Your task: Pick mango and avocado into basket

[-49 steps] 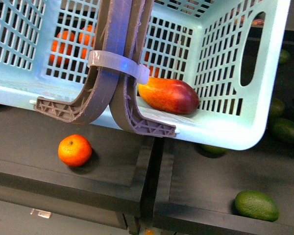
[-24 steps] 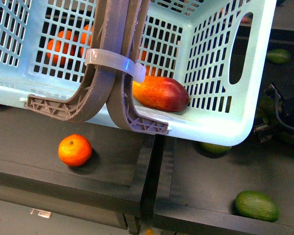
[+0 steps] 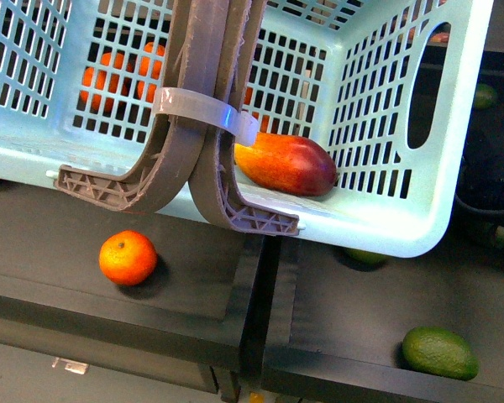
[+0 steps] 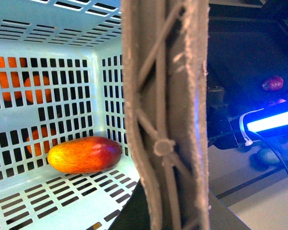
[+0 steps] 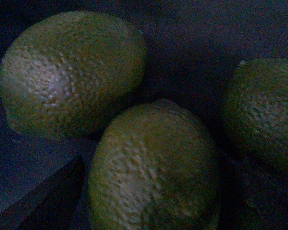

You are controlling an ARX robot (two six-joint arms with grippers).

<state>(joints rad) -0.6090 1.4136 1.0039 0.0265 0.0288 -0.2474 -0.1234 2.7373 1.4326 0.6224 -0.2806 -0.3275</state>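
In the front view you are seeing the basket (image 3: 378,227) hanging tilted above the black trays (image 3: 193,285), its two grey-brown handles (image 3: 203,101) bound by a white zip tie (image 3: 203,113). The mango (image 3: 286,164) is lying inside the basket on the floor, by the near wall. The avocado (image 3: 439,353) is sitting outside on the right-hand tray, well apart from the basket. An orange citrus (image 3: 128,258) is resting on the left tray.

In the left wrist view the handles (image 4: 165,120) are filling the middle, and the mango (image 4: 84,154) is lying near a basket corner. The left gripper's dark fingers are showing at the bottom, on either side of the handles.

In the right wrist view three pebbled green fruits (image 5: 153,167) are crowding the dim picture. You cannot tell how the right gripper's jaws are standing.
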